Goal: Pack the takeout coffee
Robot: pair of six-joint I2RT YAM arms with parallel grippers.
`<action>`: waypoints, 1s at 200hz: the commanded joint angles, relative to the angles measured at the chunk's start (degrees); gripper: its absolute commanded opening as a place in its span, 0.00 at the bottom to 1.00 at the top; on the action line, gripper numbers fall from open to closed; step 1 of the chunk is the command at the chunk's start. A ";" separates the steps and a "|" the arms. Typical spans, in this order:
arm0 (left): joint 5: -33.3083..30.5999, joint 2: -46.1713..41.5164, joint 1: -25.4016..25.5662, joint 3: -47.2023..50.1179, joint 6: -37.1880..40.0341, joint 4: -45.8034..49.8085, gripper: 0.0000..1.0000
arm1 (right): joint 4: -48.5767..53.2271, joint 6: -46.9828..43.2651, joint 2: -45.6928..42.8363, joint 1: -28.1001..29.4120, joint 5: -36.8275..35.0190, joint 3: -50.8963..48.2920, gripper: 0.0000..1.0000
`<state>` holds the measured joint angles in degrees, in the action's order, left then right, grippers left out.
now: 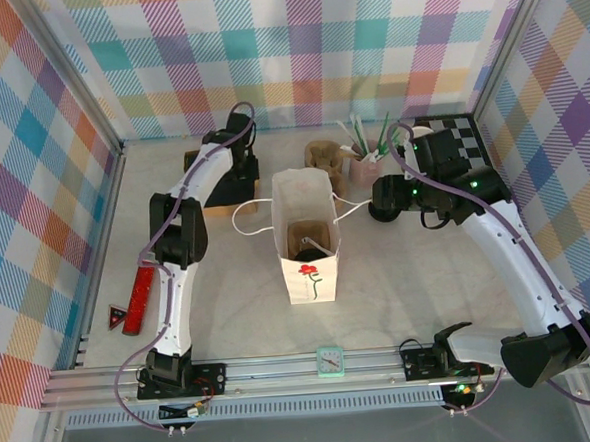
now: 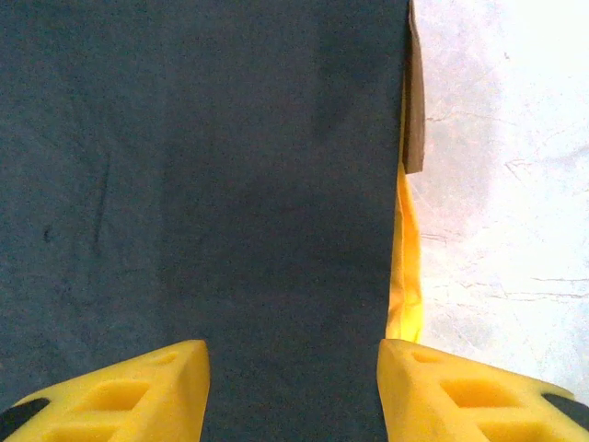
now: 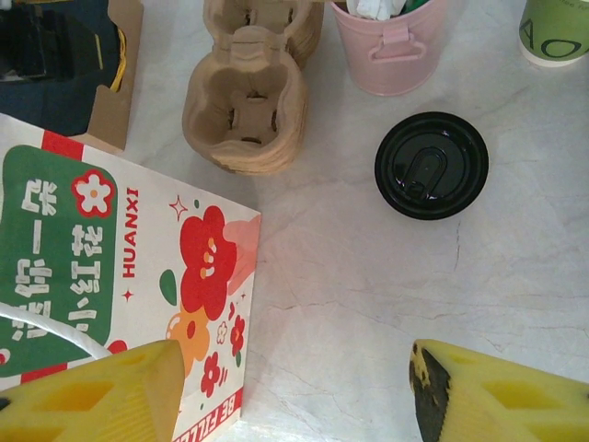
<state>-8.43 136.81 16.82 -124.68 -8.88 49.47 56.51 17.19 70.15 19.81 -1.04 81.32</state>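
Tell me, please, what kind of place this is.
Probably a robot test cell staged as a takeout counter: plaid walls on an aluminium frame, and café props on the table, a flower-printed paper bag, pulp cup carriers and a coffee cup lid.

Pastel plaid walls (image 1: 295,51) around a pale marbled tabletop (image 1: 399,285) (aluminium-framed)

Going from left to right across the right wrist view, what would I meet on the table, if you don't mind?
Flower-printed paper bag → cardboard cup carrier → black coffee cup lid → green cup.
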 commanded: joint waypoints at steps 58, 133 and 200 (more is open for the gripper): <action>1.48 3.11 1.09 -3.99 -0.26 1.68 0.55 | -1.80 -0.05 1.13 -0.84 1.39 -0.81 0.64; 0.99 3.82 1.11 -4.74 0.28 2.38 0.49 | -1.47 -0.29 0.87 -1.13 1.39 -0.51 0.63; 1.00 4.37 1.29 -4.77 0.36 2.65 0.45 | -1.49 -0.21 0.51 -1.27 1.48 -0.88 0.62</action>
<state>-7.38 140.09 17.61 -128.09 -9.13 49.69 55.72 17.17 71.11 19.07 -0.54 81.30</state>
